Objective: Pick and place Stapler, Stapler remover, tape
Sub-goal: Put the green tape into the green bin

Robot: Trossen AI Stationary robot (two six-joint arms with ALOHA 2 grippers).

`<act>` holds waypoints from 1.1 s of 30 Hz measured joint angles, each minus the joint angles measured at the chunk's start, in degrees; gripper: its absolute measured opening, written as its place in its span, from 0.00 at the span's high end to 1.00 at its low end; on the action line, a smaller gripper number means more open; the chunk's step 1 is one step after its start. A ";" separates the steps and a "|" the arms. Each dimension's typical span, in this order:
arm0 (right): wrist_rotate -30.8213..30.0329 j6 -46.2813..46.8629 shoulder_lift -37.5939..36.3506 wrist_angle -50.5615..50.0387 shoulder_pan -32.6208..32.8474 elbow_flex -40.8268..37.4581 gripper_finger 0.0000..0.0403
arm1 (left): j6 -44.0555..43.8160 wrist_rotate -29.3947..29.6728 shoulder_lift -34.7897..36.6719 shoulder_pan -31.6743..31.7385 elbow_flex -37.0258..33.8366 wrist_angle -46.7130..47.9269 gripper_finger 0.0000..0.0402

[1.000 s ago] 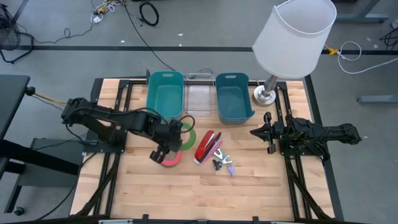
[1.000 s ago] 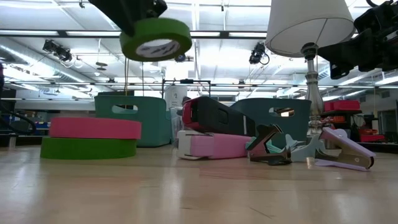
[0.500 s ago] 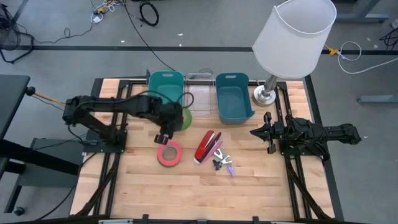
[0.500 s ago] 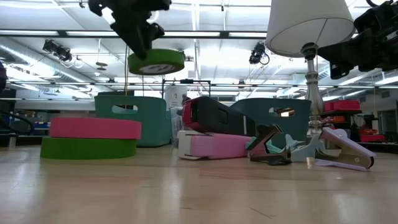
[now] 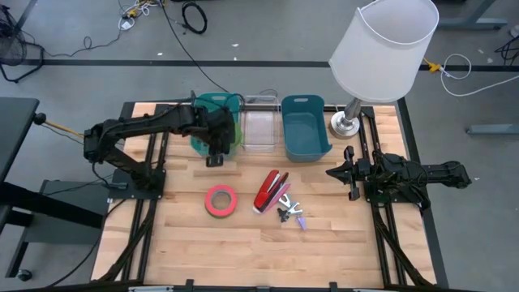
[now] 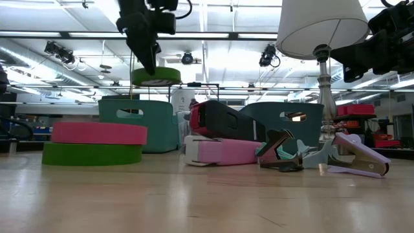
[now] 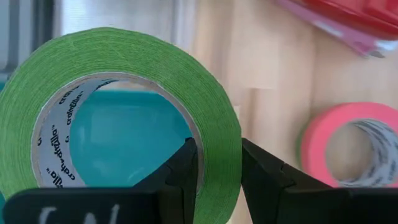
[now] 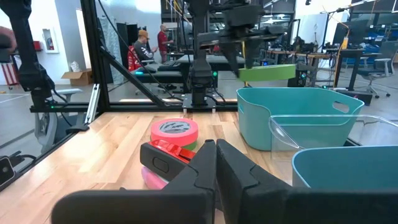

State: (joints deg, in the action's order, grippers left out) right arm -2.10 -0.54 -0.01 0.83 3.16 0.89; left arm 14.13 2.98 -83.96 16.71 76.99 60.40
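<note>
Counter: pale wood, three bins along its far edge.
Left teal bin: the target, I judge; nothing visibly inside.
Left gripper: fingers clamped on the green tape wall, held above that bin.
Right gripper: fingers closed, empty, waiting at right.
Pink tape: on the counter, centre.
Stapler: right of it.
Stapler remover: just nearer.
Progress: nothing placed; three kinds of items left.

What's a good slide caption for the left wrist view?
Left end effector pinching a green tape roll above the teal bin, pink tape roll left on the table.
</note>
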 joint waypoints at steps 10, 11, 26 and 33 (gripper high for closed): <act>0.00 0.00 0.00 0.01 0.00 0.00 0.96 | 0.29 0.34 0.00 9.77 0.00 -1.15 0.74; -0.01 0.00 0.00 0.01 -0.02 0.02 0.96 | 0.29 0.36 0.00 10.55 0.00 -1.30 0.74; 0.01 0.00 0.00 0.01 0.00 0.00 0.96 | 0.64 -2.99 -1.34 16.27 0.00 -4.54 0.74; 0.01 0.00 0.00 -0.01 0.00 0.01 0.96 | 0.46 -3.17 -5.94 19.29 0.00 -6.29 0.74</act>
State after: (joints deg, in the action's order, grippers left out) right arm -2.09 -0.54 -0.01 0.82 3.16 0.89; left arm 14.59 -0.19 -89.90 36.01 76.99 54.11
